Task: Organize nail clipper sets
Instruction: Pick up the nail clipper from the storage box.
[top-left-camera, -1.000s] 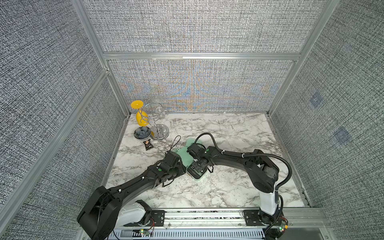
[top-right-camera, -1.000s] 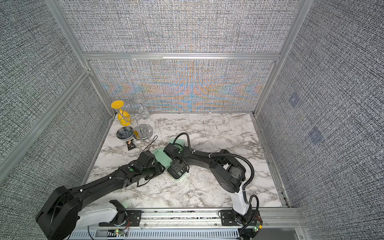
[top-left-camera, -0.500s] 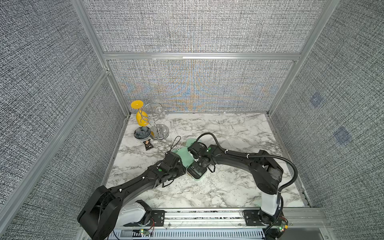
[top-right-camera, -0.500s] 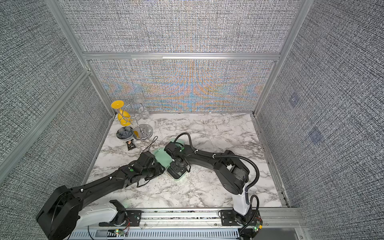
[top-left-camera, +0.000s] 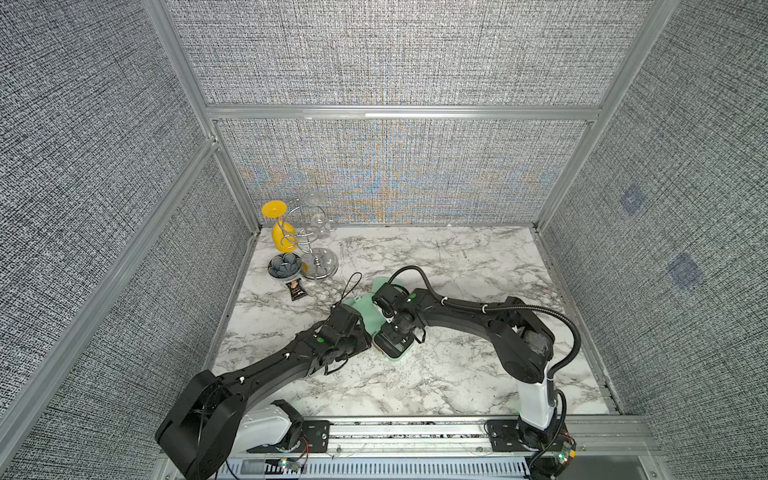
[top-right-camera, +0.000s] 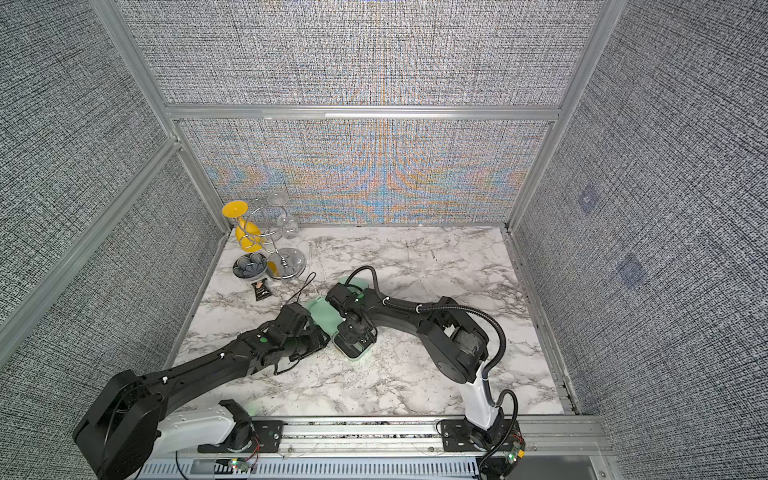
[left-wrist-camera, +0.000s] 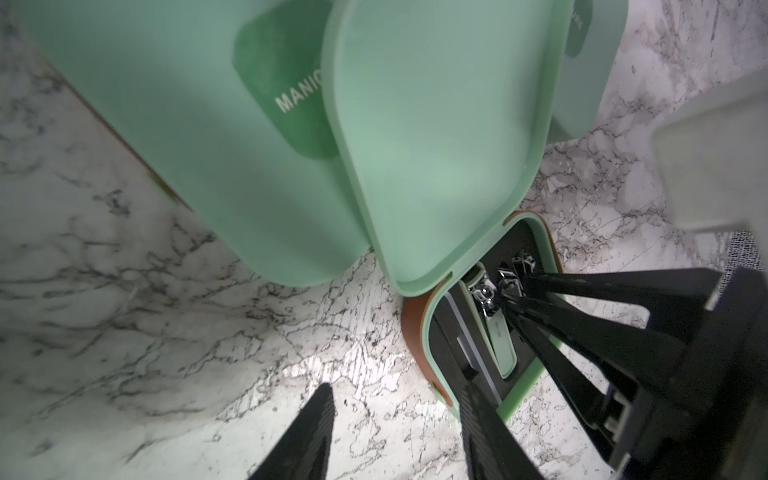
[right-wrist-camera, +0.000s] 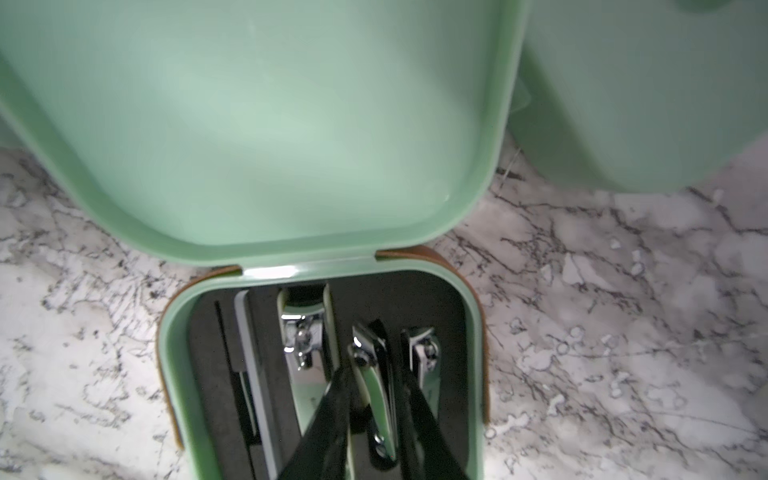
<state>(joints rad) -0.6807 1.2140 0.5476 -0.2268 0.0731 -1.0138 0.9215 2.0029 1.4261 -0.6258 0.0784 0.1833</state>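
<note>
inside right claw (right-wrist-camera: 374, 376), one clipper (right-wrist-camera: 371, 399)

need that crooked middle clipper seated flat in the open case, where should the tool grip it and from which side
Grip the middle clipper across its two long edges, mid-length, coming straight down from above. It sits tilted in the black insert, with the large clipper and the small clipper close on either side, so only a narrow pinch fits; the raised lid blocks the hinge end.
</note>
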